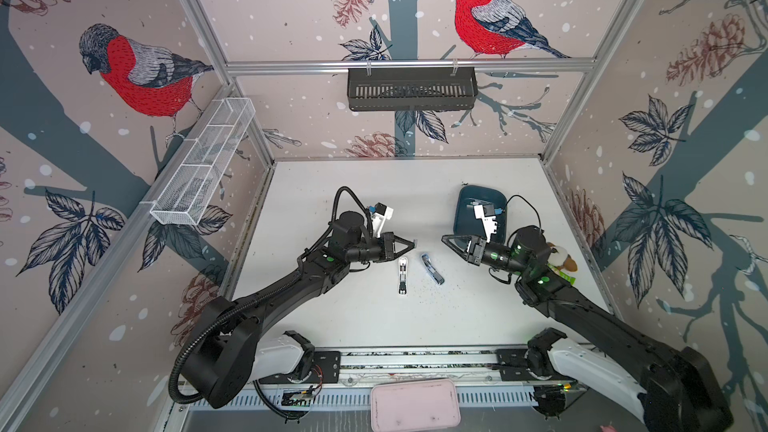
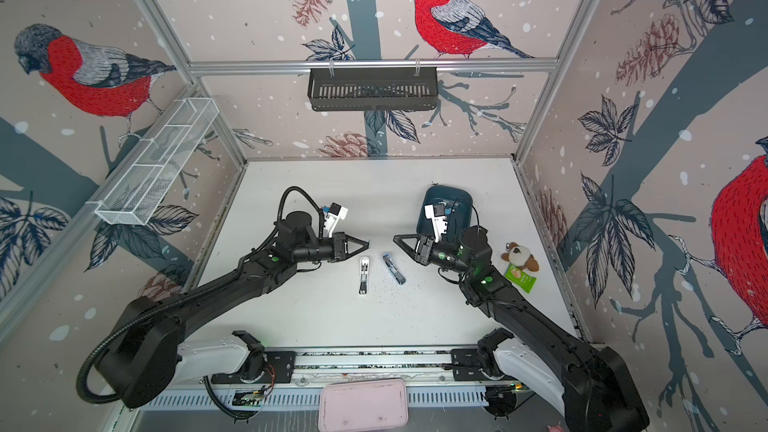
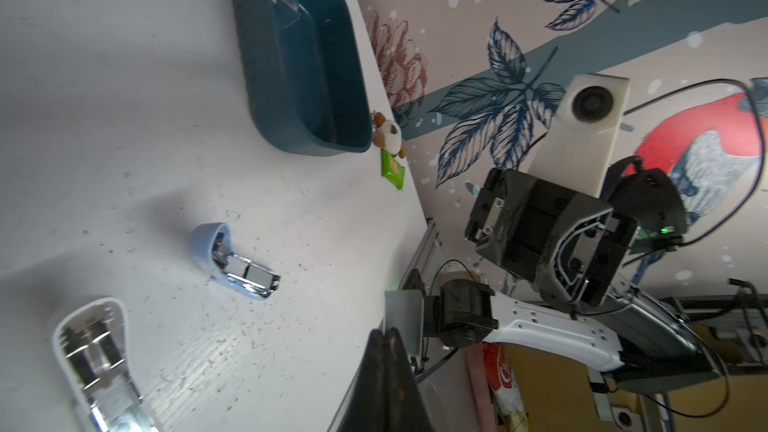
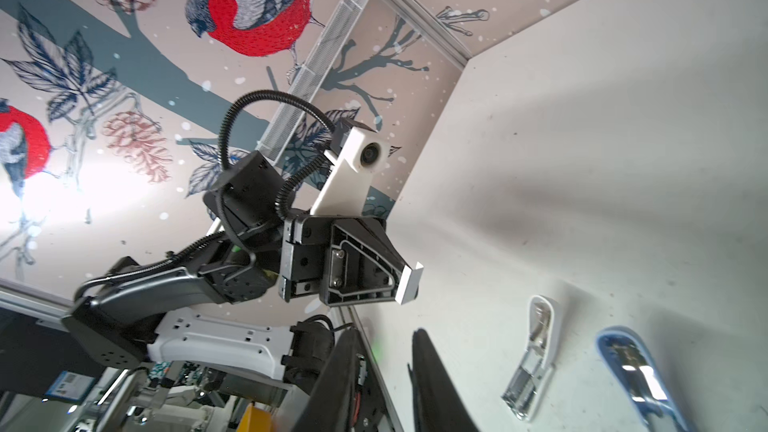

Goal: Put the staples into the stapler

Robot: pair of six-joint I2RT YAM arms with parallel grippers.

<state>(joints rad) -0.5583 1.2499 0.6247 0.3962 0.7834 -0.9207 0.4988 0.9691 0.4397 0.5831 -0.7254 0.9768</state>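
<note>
Because neither the white stapler point(image 1: 402, 275) nor the blue stapler point(image 1: 432, 268) is held down, either may slide when loaded. Just beyond, the left gripper point(image 1: 413, 241) is clamped on the staples point(image 4: 409, 282) at the tips only; tilted staples could jam or drop. The right gripper point(image 1: 444, 238) stands slightly parted, empty. Farther back sits the tray point(image 1: 459, 211). Only the wrist views show the staples clearly; both top views reduce them to a speck.

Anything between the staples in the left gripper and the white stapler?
Nothing visible does. The staples in the left gripper hang near the white stapler's far end; the blue stapler lies apart beside it, the right gripper off to the right.
</note>
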